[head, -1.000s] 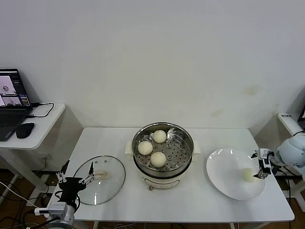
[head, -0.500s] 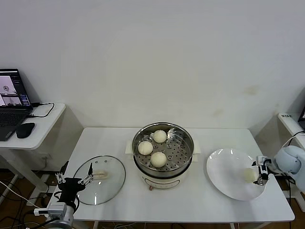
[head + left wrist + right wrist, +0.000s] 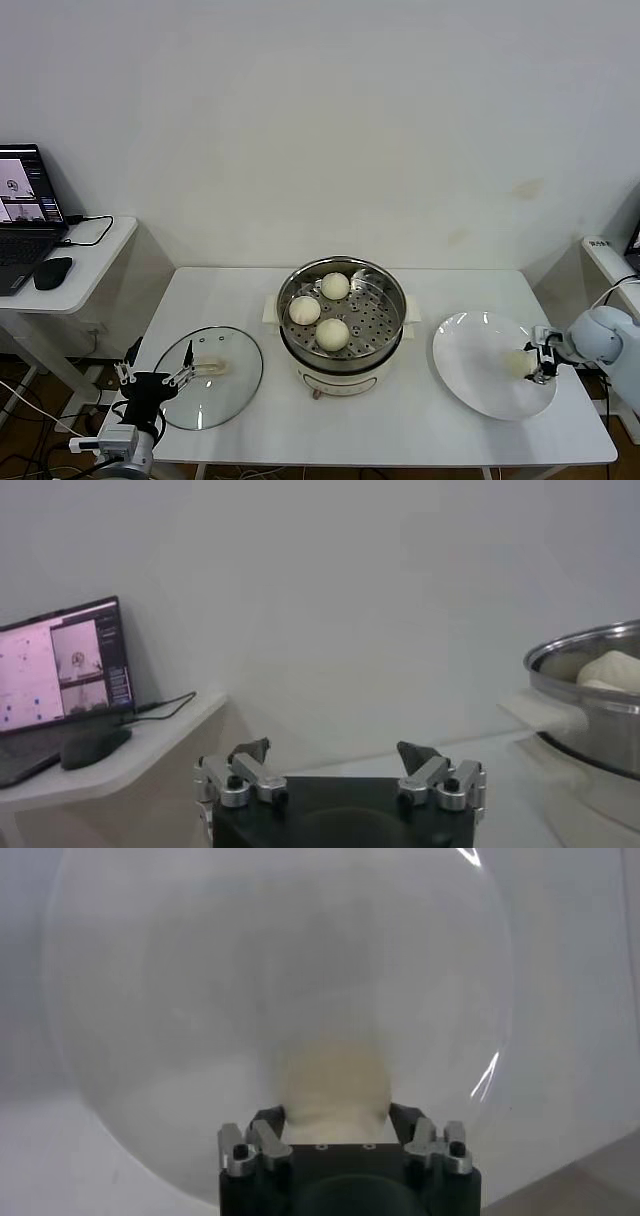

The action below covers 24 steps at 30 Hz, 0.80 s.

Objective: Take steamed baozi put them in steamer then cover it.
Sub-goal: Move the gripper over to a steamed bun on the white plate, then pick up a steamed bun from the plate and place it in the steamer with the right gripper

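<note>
On plate (image 3: 480, 385), right gripper (image 3: 540, 364) clamps round baozi (image 3: 335, 1088), no long axis; left gripper (image 3: 340, 770) open

Right gripper (image 3: 541, 364) reaches in low from the right, its fingers (image 3: 268, 1118) pressed against both sides of a bun, while the left gripper (image 3: 152, 373) waits high on the left, jaws spread wide.

Flat round white plate (image 3: 478, 385) resting on the right part of the rectangular white table (image 3: 240, 295). Left of that table, apart from it: smaller white side desk (image 3: 88, 262). On the desk, open black laptop (image 3: 22, 212) with lit screen, black computer mouse (image 3: 52, 272) just in front, black cable (image 3: 92, 228) trailing beside. Plain white wall (image 3: 320, 120) behind the table.
</note>
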Motion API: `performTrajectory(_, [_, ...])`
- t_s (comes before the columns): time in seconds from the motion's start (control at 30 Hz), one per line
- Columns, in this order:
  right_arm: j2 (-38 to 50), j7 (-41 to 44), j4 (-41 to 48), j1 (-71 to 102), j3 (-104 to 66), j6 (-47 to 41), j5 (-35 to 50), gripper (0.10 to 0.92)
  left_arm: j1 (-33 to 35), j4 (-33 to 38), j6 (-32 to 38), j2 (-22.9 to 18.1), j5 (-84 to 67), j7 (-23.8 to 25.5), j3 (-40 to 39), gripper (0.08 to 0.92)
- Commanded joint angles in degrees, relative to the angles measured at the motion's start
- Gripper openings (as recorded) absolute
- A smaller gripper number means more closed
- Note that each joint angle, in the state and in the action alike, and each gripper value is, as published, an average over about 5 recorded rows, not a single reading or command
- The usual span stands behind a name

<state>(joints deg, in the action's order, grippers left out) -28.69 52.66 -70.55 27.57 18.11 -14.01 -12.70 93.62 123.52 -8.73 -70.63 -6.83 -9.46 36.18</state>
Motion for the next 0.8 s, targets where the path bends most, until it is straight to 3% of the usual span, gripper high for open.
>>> performTrajectory(0.03, [-0.51,0.44,0.39,-0.45,0.48,-0.02,-0.09,0.617,0.10,0.13,0.02,-0.05,-0.02,0.00,0.02,0.823])
performTrajectory(0.27, [1.08,1.24,-1.45,-4.06,2.34,-0.47,1.90,0.503,0.25,0.43,0.03,0.02,0.01,-0.02,-0.01,0.823])
performTrajectory(0.6, [7.68,2.69,-12.73,-28.77,16.46,-4.44,15.27,0.502,-0.57,0.37,-0.08,0.22,-0.12,0.00,-0.60,0.823])
performTrajectory(0.8, [6.11,1.70,-19.26,-45.76,26.90,-9.19,24.76,0.509,-0.97,-0.09,0.01,0.17,0.01,-0.01,-1.35,0.823])
